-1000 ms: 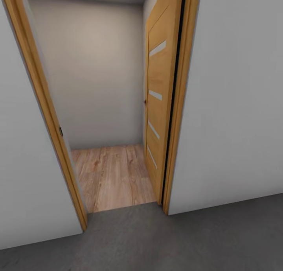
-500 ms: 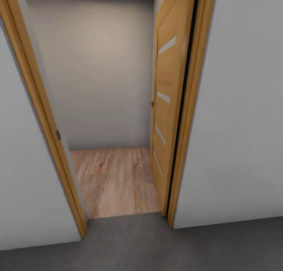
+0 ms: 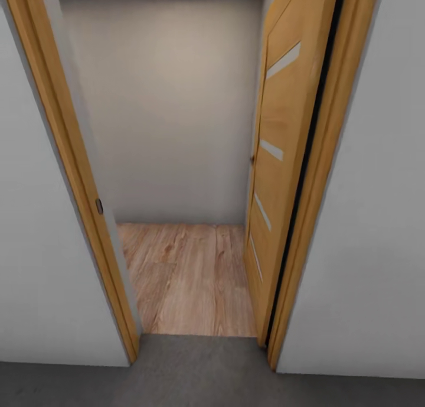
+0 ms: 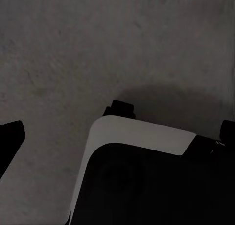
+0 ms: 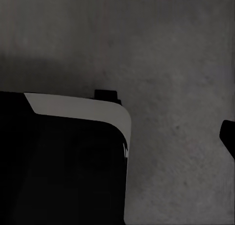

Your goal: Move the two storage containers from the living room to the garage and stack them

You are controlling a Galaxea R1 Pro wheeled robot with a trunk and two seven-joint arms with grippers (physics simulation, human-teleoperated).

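The two storage containers are out of view. In the head view I face an open doorway [image 3: 189,176] from the dark grey concrete floor [image 3: 212,377]. Beyond its threshold lies light wood plank flooring [image 3: 189,277]. The left wrist view looks down on the concrete floor [image 4: 73,48] and my own white-edged black base [image 4: 142,137]. One dark fingertip [image 4: 9,141] of my left gripper [image 4: 117,137] shows at the picture's edge, with nothing held. In the right wrist view, a fingertip [image 5: 228,137] of my right gripper [image 5: 117,137] shows likewise over the floor [image 5: 171,63].
A wooden door [image 3: 283,159] with pale glass slits stands swung open against the doorway's right jamb [image 3: 313,218]. The left jamb [image 3: 77,176] and white-grey walls [image 3: 41,247] flank the opening. A plain wall [image 3: 171,111] closes the small space beyond.
The whole head view has shifted: the doorway looms larger and its frame has spread outward, so the camera has come closer to the opening. Nothing was grasped or released.
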